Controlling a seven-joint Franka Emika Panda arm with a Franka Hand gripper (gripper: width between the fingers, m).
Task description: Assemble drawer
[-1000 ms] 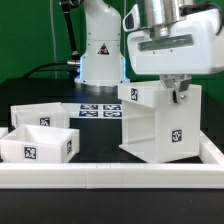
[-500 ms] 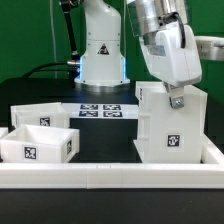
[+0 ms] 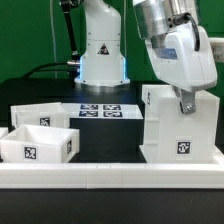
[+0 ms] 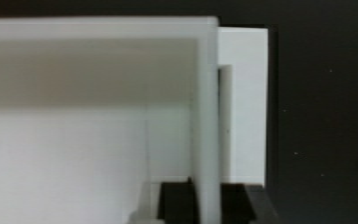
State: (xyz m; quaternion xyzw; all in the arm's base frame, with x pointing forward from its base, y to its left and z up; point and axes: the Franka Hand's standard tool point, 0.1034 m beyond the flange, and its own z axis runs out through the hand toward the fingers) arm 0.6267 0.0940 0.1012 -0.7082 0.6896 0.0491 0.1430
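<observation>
The drawer's large white housing (image 3: pixel 185 125) stands upright at the exterior view's right, its tags facing the camera. My gripper (image 3: pixel 183 103) comes down from above and is shut on the housing's top wall. In the wrist view the thin white wall (image 4: pixel 211 110) runs between my dark fingers (image 4: pixel 172 203), with my gripper (image 4: pixel 208 205) closed around it. Two open-topped white trays stand at the exterior view's left, one (image 3: pixel 40 143) in front and the other (image 3: pixel 48 117) behind it.
A long low white rail (image 3: pixel 110 176) runs along the front, with a side rail running back at the right (image 3: pixel 212 150). The marker board (image 3: pixel 100 110) lies flat behind the trays, in front of the robot base (image 3: pixel 103 55). Black table surface lies between the trays and the housing.
The housing, held in my gripper, has slid toward the exterior view's right and turned a little. The trays have not moved.
</observation>
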